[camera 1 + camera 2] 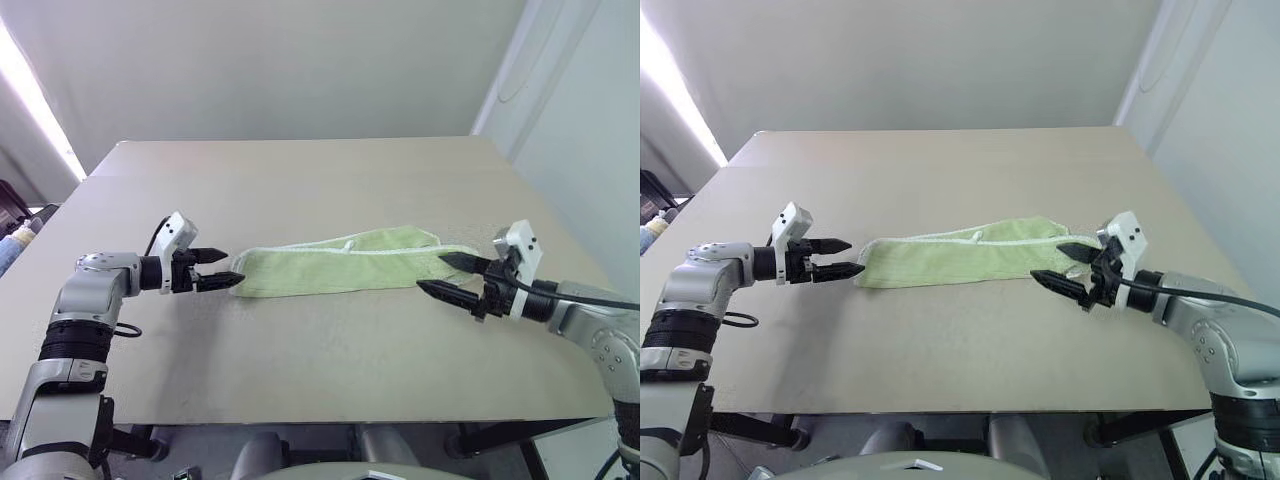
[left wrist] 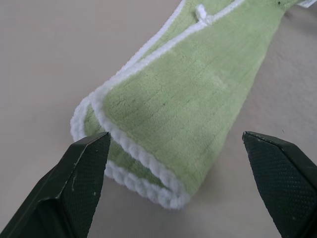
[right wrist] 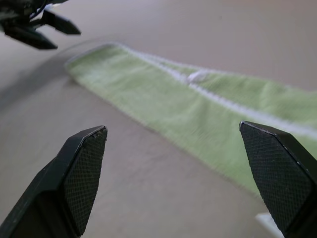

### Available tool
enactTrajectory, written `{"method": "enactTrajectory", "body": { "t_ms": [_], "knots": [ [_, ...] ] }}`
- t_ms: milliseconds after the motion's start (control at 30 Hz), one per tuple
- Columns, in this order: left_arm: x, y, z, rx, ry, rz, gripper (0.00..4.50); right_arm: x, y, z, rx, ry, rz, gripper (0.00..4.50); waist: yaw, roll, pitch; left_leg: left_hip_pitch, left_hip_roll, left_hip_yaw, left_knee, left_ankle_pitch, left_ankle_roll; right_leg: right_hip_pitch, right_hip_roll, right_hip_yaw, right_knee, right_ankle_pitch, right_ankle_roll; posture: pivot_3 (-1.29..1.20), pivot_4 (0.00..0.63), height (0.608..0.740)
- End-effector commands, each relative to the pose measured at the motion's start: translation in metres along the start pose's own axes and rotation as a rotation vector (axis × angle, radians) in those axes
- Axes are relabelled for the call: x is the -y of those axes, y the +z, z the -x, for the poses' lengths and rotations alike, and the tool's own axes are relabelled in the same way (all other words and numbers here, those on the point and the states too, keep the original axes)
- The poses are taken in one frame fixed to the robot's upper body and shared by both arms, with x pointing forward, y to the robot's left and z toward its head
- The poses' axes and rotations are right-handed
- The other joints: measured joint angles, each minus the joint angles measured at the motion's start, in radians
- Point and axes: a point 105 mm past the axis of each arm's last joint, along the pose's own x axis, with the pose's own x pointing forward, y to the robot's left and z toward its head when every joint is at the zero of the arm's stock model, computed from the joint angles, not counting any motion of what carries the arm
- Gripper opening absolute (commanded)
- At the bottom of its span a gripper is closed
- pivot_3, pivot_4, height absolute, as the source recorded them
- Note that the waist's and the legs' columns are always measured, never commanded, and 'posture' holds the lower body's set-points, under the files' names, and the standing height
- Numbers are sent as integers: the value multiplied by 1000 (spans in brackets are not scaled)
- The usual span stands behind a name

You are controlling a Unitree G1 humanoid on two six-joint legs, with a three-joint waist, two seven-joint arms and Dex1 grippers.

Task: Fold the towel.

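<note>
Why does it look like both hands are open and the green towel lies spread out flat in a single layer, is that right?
Not quite. Both the left hand and right hand are open, but the towel is already folded into a narrow strip; the left wrist view shows doubled layers at its end.

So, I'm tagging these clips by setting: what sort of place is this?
Probably a lab or test room, not a home: a plain tan table bearing just the towel, bare pale walls, and a strip of bright light at the left edge.

Towel — soft terry cloth, corded white edging; table — smooth, matt
</note>
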Motion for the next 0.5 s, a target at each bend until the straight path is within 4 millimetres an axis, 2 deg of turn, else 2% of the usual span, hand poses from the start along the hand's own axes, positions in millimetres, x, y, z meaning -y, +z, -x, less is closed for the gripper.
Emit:
{"method": "enactTrajectory", "body": {
  "t_ms": [33, 200, 500],
  "knots": [
    [-17, 14, -4, 23, 89, 38, 4500, 15, 12, -4, 37, -69, 45, 4472, 2, 0, 0, 0, 0, 0, 0, 0, 0, 0, 0, 0, 0, 0, 0, 0, 0, 712],
    [-23, 16, -18, 9, 112, 80, 4500, 24, 18, -9, 61, -106, 54, 4472, 2, 0, 0, -2, -1, 0, 0, 0, 0, 0, 0, 0, -1, 0, 0, 0, 0, 712],
    [-35, 22, -52, -31, 160, 142, 4500, 39, 16, -15, 68, -220, 67, 4472, 2, 0, 0, -2, -1, -1, 0, 0, 0, 0, 0, 0, 0, 0, 0, 0, 0, 712]
  ]
}}
